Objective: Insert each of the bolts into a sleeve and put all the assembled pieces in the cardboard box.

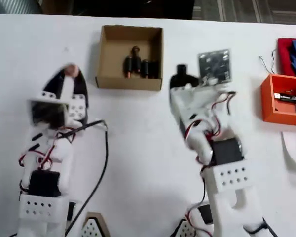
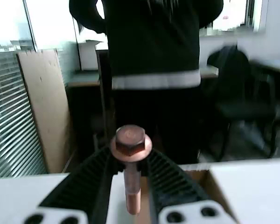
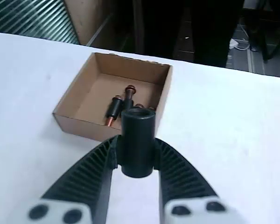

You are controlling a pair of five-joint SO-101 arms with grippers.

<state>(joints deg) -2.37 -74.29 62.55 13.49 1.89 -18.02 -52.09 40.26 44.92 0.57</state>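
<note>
Left wrist view sets the copper bolt (image 2: 130, 173) between the ribbed fingers (image 2: 91, 179) of the left gripper (image 2: 130, 161), which pinch its shank just under the flanged hex head. The head stands clear above the fingertips and the shank hangs down between them, so the bolt's long axis crosses the gripper's own line. Right wrist view has the right gripper (image 3: 138, 156) pinching a black sleeve (image 3: 138, 140) at its tips. The sleeve sits about upright across the jaws, with its open bore turned upward and the mouth plain to see. High view places the two well apart over the white table (image 1: 148, 148), the bolt at the far tip of the left arm on the left and the sleeve at the far tip of the right arm on the right. The cardboard box (image 1: 128, 83) lies between them and a little farther off, with assembled pieces (image 1: 138, 64) already lying inside it. The coming move looks to turn on these two axes. The sleeve's mouth faces up, while the bolt's free shank end seems to point down toward the table. I judge that the bolt must travel right, or the sleeve left, across the gap near the box. The shank must also be brought over the bore before anything can slide in. The right gripper is the nearer of the two to the box.
</note>
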